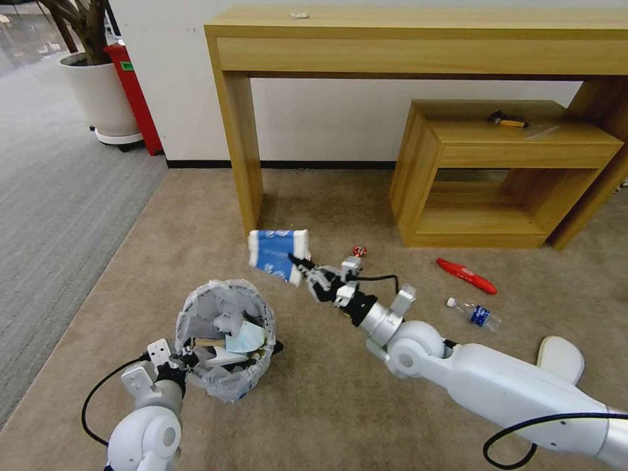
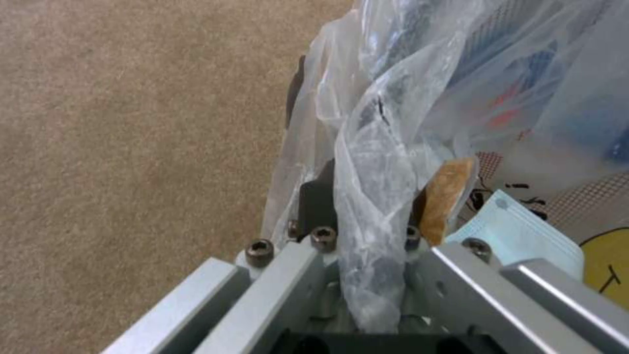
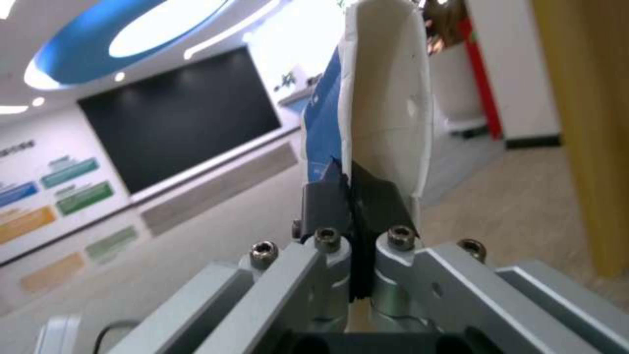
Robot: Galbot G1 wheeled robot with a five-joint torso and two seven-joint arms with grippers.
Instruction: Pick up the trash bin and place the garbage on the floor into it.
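Nearest the base, left claw (image 1: pixel 185 362) pinching bag-lined rim of trash bin (image 1: pixel 226 337), partly filled: pale-blue mask (image 1: pixel 245 338), stick (image 1: pixel 209 342), white paper inside. Beyond, right claw (image 1: pixel 302 266) clamped on blue-white carton (image 1: pixel 278 252), held clear of the floor (image 1: pixel 327 405), just short of the bin. Left to collect, by the look of it: white slipper (image 1: pixel 561 356) beside the right arm, clear bottle (image 1: pixel 474 313), red wrapper (image 1: pixel 466 275), small red piece (image 1: pixel 359 250). Farthest, wooden bench (image 1: pixel 418 46) against the wall.
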